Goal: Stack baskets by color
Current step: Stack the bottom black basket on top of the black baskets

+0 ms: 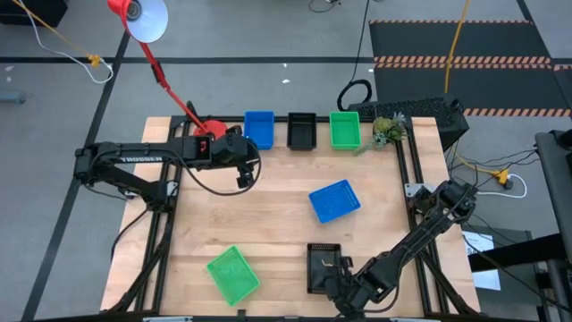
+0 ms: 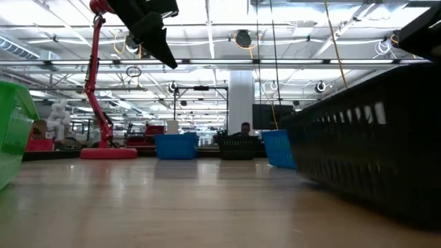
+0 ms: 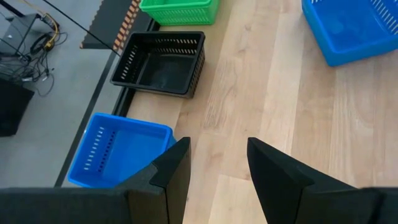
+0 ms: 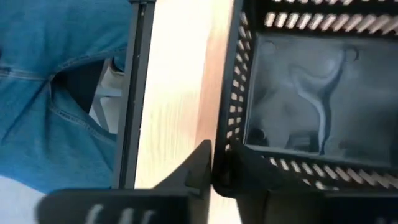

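Observation:
Three baskets stand in a row at the table's far edge: blue, black and green. A loose blue basket lies right of the middle. A green basket and a black basket rest on their bottoms near the front edge. My right gripper is closing on that black basket. My left gripper hangs open above the table beside the far blue basket, with nothing between its fingers. My right gripper is closing on the black basket's wall toward the table's near edge, close to a corner. One finger is outside that wall and the other is inside. The fingers slant down from the near right. The basket rests flat on the table.
A red lamp stands on its round base at the far left, beside the far blue basket. Beyond the near edge, close to the near black basket, a person in blue jeans shows. Bare wood lies between the loose blue basket and the left arm.

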